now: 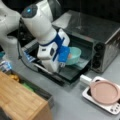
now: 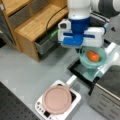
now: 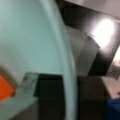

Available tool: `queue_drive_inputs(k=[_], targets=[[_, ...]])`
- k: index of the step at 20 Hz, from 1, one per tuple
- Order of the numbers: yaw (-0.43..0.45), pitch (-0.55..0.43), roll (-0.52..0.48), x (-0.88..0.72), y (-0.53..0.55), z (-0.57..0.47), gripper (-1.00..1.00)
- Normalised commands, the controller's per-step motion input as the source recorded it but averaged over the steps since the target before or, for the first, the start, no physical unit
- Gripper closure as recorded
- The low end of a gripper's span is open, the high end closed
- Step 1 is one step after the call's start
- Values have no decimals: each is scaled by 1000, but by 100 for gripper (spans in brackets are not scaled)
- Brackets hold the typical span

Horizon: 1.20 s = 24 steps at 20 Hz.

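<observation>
Two front views plus a wrist cam. Going L to R in a front view: wooden shelf unit (image 2: 27, 22) at far left w/ a grey bin (image 2: 45, 45) tucked just beside it, then pink pan (image 2: 57, 99) sitting on a white hotplate (image 2: 75, 100) lower down on the grey tabletop (image 2: 22, 72). Gripper (image 2: 81, 48) w/ blue mount hanging mid-frame, right at the near rim of a teal bowl (image 2: 93, 60). Fingers pinched on that rim, looks like, tho tips mostly hidden. Bowl w/ something orange (image 2: 93, 56) inside, held just above the open door (image 2: 86, 72) of the toaster oven (image 2: 107, 95) at far right. Wrist cam: mostly bowl wall (image 3: 27, 40), orange bit (image 3: 5, 88) low left, dark oven interior (image 3: 82, 22) to the right.
</observation>
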Motion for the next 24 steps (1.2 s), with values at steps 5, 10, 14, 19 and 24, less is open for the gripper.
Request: queue_drive_inputs(k=[5,10,14,19,24], targets=[[4,214,-102,415,-227,370,100],[33,256,-59,341,-160,391,100],[10,273,-92,353,-123,411,100],[-57,308,-137,397,-114,410,100],[-74,336,-141,409,-111,363,100]])
